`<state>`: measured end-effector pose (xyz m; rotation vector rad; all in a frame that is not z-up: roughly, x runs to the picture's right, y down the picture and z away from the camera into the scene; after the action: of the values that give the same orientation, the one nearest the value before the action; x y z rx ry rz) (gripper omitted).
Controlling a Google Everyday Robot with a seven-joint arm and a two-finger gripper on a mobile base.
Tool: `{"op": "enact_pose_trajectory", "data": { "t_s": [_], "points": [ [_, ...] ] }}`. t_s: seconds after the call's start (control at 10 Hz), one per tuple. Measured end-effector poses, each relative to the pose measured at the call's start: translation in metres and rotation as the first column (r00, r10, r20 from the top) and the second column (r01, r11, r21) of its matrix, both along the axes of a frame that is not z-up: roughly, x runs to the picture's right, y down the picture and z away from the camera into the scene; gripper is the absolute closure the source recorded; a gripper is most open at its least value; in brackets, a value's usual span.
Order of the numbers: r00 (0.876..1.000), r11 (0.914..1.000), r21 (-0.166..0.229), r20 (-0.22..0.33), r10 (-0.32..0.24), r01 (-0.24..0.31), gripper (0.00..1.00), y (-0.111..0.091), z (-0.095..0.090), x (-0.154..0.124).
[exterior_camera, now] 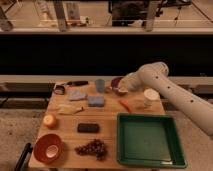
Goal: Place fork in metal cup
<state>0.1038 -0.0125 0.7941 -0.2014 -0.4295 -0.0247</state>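
The end effector (118, 88) hangs well above the table, just beside the metal cup (100, 85).

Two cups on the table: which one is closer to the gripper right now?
The grey-blue cup at the back edge, just left of the gripper. The white cup stands farther off, to the right under the arm.

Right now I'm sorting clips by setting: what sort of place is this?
Probably an indoor test space, not a home: a wooden table staged with mixed items such as a green tray and grapes, a railing behind, and the gripper at the table's far edge.
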Motion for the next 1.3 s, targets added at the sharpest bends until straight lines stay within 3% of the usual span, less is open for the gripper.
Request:
{"op": "enact_pose_trajectory", "data": {
  "t_s": [0.5, 1.3],
  "points": [
    [0.999, 0.9985, 0.044, -0.029, 0.035, -0.034, 1.00, -0.016, 0.011, 0.037],
    [0.992, 0.9956, 0.071, -0.108, 0.069, -0.061, 1.00, -0.041, 0.034, 0.111]
  ]
}}
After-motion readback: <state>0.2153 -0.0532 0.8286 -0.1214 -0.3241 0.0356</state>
